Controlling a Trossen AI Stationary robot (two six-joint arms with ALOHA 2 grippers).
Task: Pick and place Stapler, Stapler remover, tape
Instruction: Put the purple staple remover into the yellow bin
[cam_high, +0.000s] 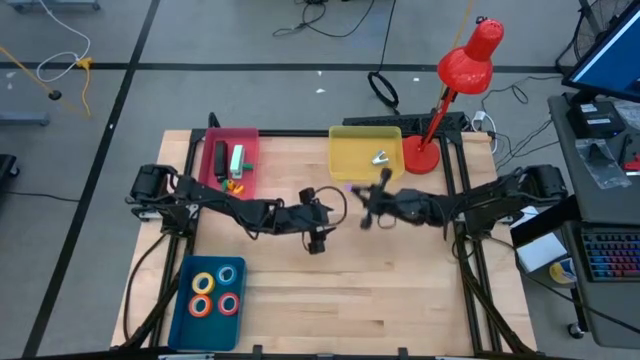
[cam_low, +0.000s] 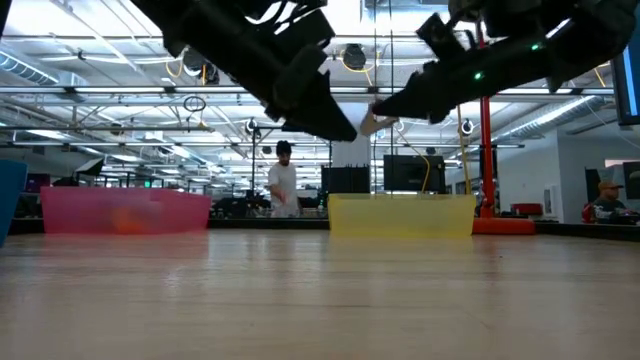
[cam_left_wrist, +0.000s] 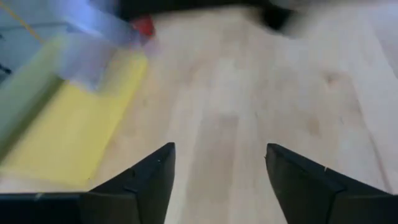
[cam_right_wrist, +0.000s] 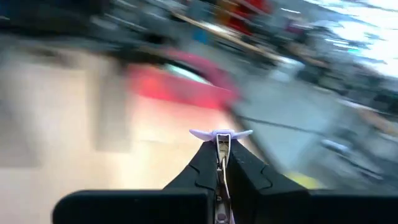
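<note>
My right gripper (cam_high: 365, 207) hangs above the table's middle, just near of the yellow tray (cam_high: 340, 165), shut on a small lilac-and-metal staple remover (cam_right_wrist: 220, 134). My left gripper (cam_high: 318, 241) is open over bare wood beside it, holding nothing, its fingers (cam_left_wrist: 146, 180) wide apart. A second, silvery staple remover (cam_high: 380, 158) lies in the yellow tray. The pink tray (cam_high: 250, 135) holds a dark stapler (cam_high: 219, 160) and a green-and-white object (cam_high: 237, 160). Four tape rolls (cam_high: 203, 283) lie in the blue tray (cam_high: 185, 320). My right gripper pinches the lilac staple remover between its two fingertips (cam_right_wrist: 208, 163). The remover's flared lilac end (cam_right_wrist: 239, 132) sticks out past the tips. In the low view the held piece (cam_low: 375, 122) is lifted clear of the table.
A red desk lamp (cam_high: 465, 65) stands at the table's far right corner, its base (cam_high: 420, 157) next to the yellow tray. Bare wood (cam_high: 380, 290) stretches across the table's near middle and right. People show in the room beyond the table (cam_low: 284, 180).
</note>
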